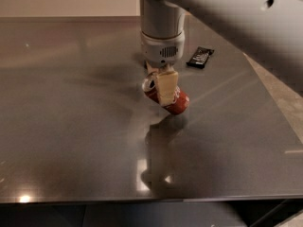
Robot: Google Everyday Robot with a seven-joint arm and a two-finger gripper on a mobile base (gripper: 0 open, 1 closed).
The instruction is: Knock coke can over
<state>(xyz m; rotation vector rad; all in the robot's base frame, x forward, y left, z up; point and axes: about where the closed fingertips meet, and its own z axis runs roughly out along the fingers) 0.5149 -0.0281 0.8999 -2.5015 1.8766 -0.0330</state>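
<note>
The red coke can (176,101) lies tilted on its side, off the grey table (71,126), its silver top toward the left. My gripper (163,90) hangs straight down from the white arm at the middle of the view and is opening around the can. One cream finger (166,85) crosses the can's front; the other finger is hidden behind it. The can's shadow falls on the table just below it.
A small black wrapped bar (200,57) lies on the table behind and to the right of the gripper. The table's right edge runs diagonally past a pale floor (284,93). The table's front edge is at the bottom.
</note>
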